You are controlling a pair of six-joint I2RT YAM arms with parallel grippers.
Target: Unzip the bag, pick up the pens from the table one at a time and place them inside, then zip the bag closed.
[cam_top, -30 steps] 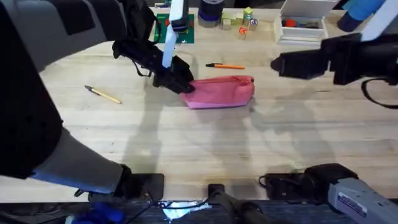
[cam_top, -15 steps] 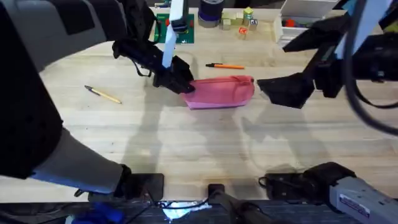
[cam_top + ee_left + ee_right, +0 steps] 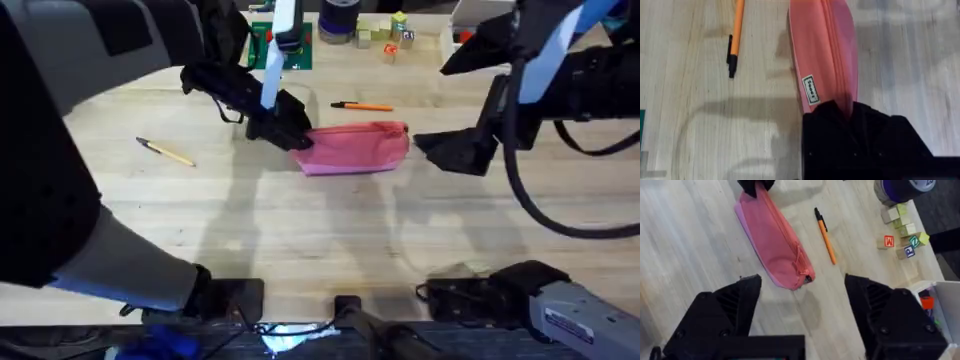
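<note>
The pink bag (image 3: 355, 147) stands upright mid-table on the table (image 3: 300, 230), its zipper looking closed with the pull (image 3: 802, 270) at the right end. My left gripper (image 3: 291, 136) is shut on the bag's left end (image 3: 826, 50). To the right of the bag, a short gap from its right end, hovers my right gripper (image 3: 432, 146), its fingers (image 3: 743, 305) spread wide open and holding nothing. Just beyond the bag lies the orange pen (image 3: 362, 105) (image 3: 737, 31) (image 3: 826, 239). The yellowish pen (image 3: 166, 152) rests far to the left.
Along the back edge stand a green board (image 3: 262, 46), a dark round container (image 3: 338, 20), small lettered blocks (image 3: 390, 36) (image 3: 901, 235) and a white box (image 3: 485, 45). The near half of the table is bare wood.
My right arm has swung in from the right toward the bag's right end. The left gripper, the bag and both pens have stayed put.
</note>
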